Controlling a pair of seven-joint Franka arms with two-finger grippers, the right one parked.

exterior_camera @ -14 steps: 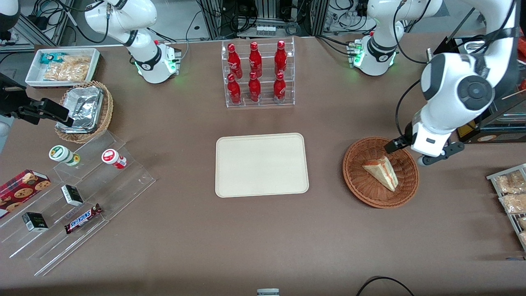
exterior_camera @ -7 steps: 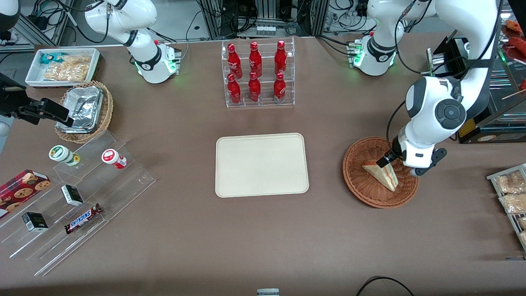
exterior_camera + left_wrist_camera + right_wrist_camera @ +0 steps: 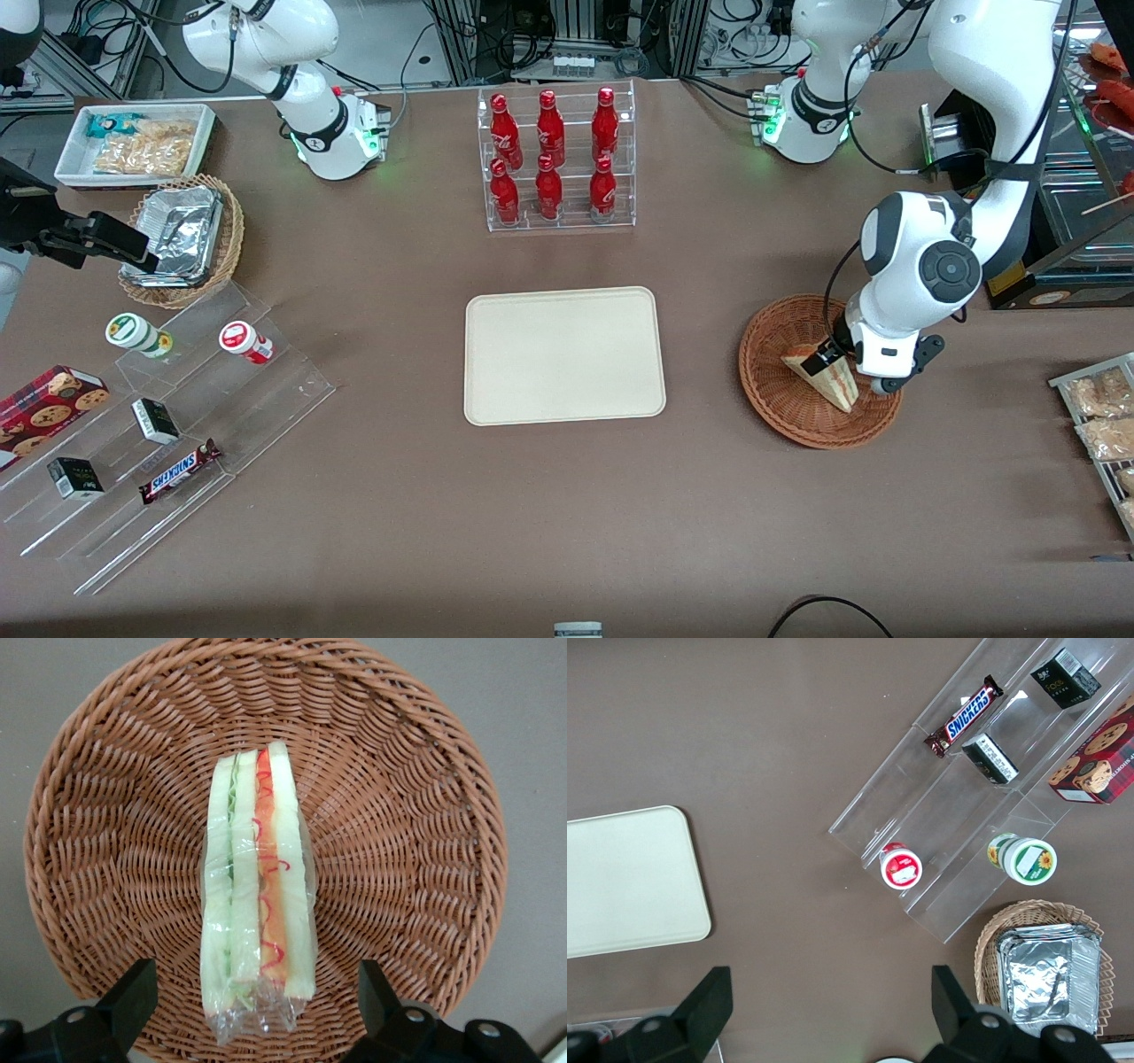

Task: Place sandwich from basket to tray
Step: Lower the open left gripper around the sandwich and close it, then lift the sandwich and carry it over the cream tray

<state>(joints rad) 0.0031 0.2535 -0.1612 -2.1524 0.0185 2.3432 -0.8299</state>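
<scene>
Since the sandwich (image 3: 259, 895) stands on edge mid-basket (image 3: 106, 859) with its long axis running between the wide-apart fingers (image 3: 131, 997), the gripper (image 3: 837, 361) just above looks lined up to drop and pinch the bread faces. Rim's clear of it; tray (image 3: 564, 354) sits well apart toward the parked arm.
</scene>
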